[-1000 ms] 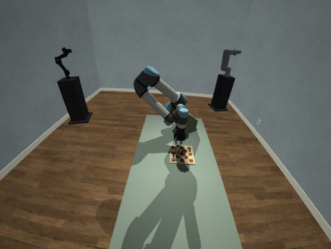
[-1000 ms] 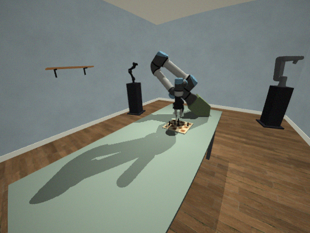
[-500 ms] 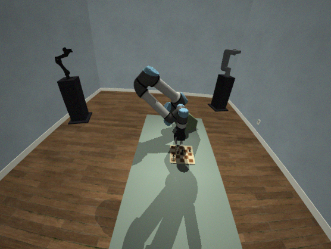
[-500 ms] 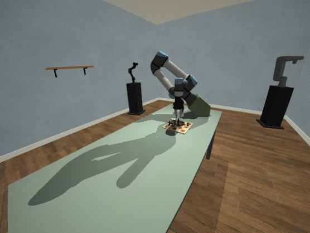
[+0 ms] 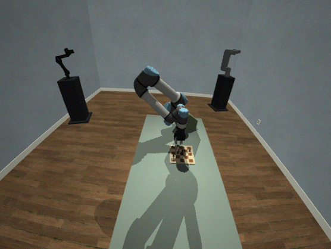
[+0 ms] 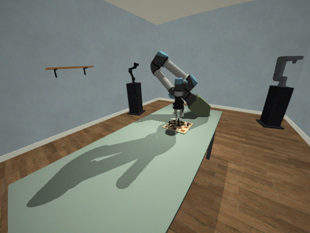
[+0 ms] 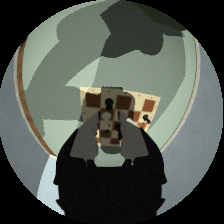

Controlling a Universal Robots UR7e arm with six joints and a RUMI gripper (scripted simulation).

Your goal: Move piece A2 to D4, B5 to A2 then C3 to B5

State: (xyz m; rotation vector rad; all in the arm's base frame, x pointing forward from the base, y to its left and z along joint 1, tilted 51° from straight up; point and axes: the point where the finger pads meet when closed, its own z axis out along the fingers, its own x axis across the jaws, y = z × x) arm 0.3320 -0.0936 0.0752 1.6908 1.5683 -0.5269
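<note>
Pincer (image 5: 178, 145) (image 6: 178, 118) (image 7: 109, 111) opened narrowly, lowered among the pieces; whether one is gripped can't be told. Dark piece (image 5: 189, 150) (image 6: 188, 124) (image 7: 146, 118) stood apart on board (image 5: 190, 162) (image 6: 184, 131) (image 7: 155, 99); square labels unreadable.

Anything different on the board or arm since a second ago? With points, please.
No clear change: the arm (image 5: 155, 102) (image 6: 164, 80), end effector (image 5: 178, 143) (image 6: 178, 118) and chessboard (image 5: 190, 161) (image 6: 184, 130) look as they were. I cannot tell whether a piece was gripped or released.
</note>
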